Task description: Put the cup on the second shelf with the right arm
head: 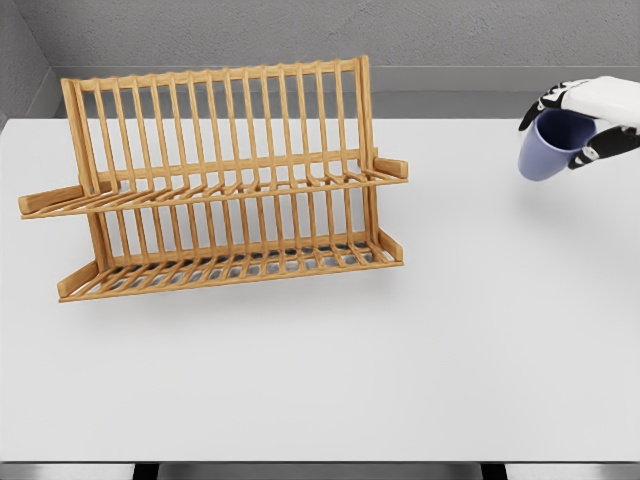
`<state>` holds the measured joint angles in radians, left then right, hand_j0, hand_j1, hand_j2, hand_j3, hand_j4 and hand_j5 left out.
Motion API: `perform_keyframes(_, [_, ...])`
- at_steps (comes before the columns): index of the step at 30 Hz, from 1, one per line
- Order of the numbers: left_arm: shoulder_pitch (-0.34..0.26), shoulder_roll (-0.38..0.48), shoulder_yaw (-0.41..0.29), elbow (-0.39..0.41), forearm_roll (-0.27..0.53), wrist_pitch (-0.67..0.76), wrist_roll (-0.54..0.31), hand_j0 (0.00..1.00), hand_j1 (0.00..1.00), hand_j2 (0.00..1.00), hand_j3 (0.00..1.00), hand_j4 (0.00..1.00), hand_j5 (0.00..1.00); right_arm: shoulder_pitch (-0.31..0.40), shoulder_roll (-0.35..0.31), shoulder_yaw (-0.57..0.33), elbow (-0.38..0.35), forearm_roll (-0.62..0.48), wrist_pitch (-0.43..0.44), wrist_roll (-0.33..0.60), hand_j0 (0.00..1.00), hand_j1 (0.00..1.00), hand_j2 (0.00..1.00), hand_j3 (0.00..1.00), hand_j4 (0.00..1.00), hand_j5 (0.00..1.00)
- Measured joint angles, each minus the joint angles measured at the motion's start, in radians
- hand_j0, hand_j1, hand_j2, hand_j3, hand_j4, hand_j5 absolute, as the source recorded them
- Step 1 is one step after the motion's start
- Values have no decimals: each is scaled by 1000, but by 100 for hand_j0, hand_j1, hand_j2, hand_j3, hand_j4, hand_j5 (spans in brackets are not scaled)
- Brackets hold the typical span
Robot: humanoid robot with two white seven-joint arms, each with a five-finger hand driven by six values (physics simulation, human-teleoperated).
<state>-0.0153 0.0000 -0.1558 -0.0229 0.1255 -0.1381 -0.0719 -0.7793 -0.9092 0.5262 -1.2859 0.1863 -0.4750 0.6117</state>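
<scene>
My right hand (590,120), white with black finger joints, comes in at the upper right edge with its fingers (546,103) curled around a round lavender-blue cup (550,146). I see the cup tilted, its open mouth facing up and toward the hand, its base pointing down and left. It hangs above the white table (450,350), apart from the surface, well to the right of the two-tier wooden slatted dish rack (220,180). That rack stands on the table's left half, both of its shelves bare. I see nothing of my left arm.
</scene>
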Motion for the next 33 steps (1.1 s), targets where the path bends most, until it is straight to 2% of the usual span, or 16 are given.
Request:
perform_keyframes(6, [2, 0, 0, 0, 0, 0, 0, 100, 100, 100, 100, 100, 100, -6, 6, -26, -14, 0, -15, 0, 65, 65, 65, 65, 65, 65])
perform_keyframes(22, [2, 0, 0, 0, 0, 0, 0, 100, 100, 100, 100, 100, 100, -48, 10, -38, -190, -1, -16, 0, 65, 65, 65, 65, 65, 65])
perform_keyframes(33, [2, 0, 0, 0, 0, 0, 0, 100, 100, 100, 100, 100, 100, -66, 66, -37, -245, -1, -9, 0, 65, 65, 65, 65, 65, 65])
